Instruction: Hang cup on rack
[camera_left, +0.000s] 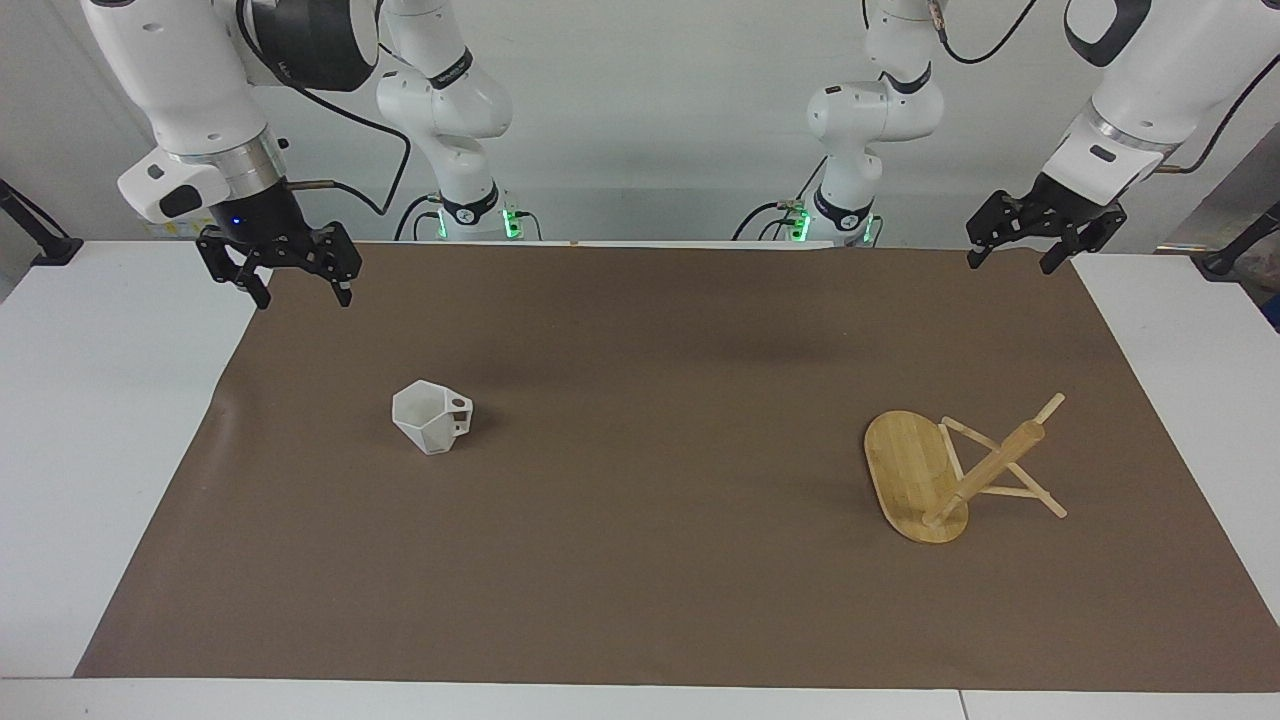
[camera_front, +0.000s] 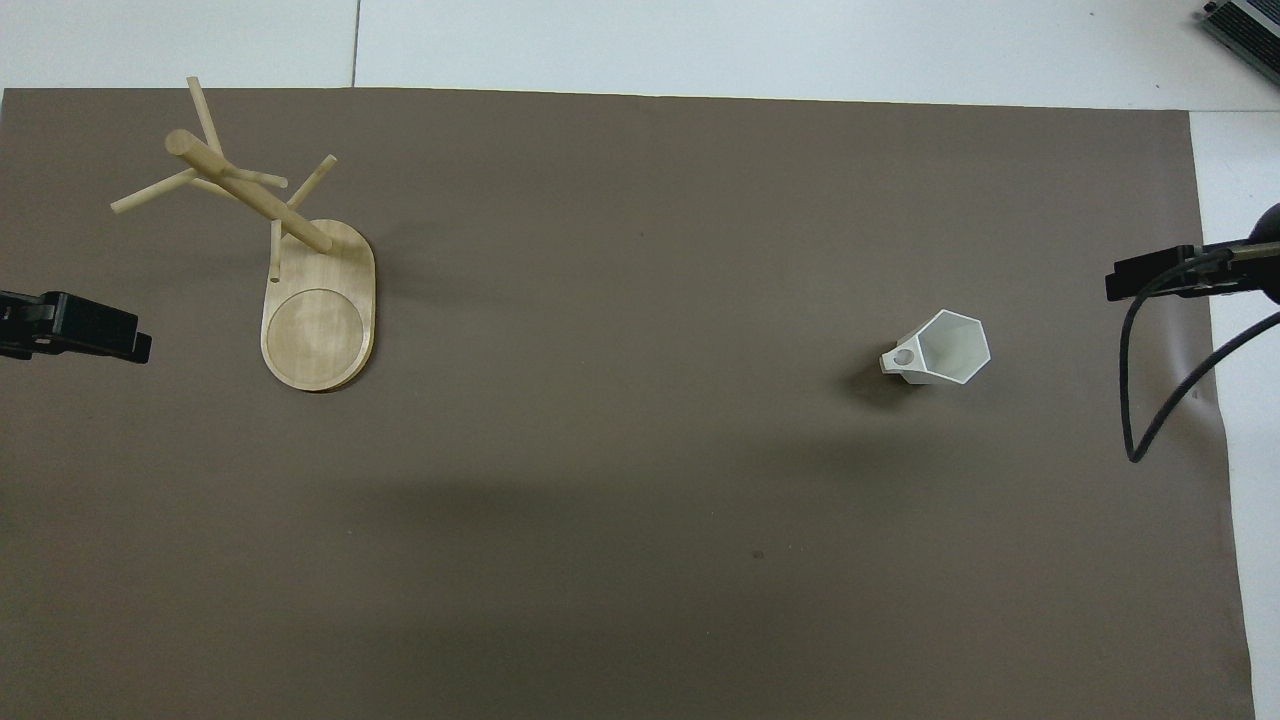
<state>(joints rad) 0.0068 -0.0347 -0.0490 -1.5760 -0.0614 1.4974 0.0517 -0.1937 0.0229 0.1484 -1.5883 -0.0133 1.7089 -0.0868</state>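
Note:
The white faceted cup (camera_left: 430, 420) stands upright on the brown mat toward the right arm's end, its handle pointing at the rack; it also shows in the overhead view (camera_front: 947, 349). The bamboo rack (camera_left: 912, 470) is toward the left arm's end, and it shows in the overhead view too (camera_front: 318, 320). Its post (camera_left: 985, 475) slants toward that end, and the base lies flat. My right gripper (camera_left: 303, 297) is open and empty, raised over the middle of the mat's right end. My left gripper (camera_left: 1008, 264) is open and empty over the middle of the mat's left end.
The brown mat (camera_left: 650, 520) covers most of the white table (camera_left: 90, 450). A black cable (camera_front: 1150, 400) hangs from the right arm over the mat's edge. Both arms wait apart from the cup and the rack.

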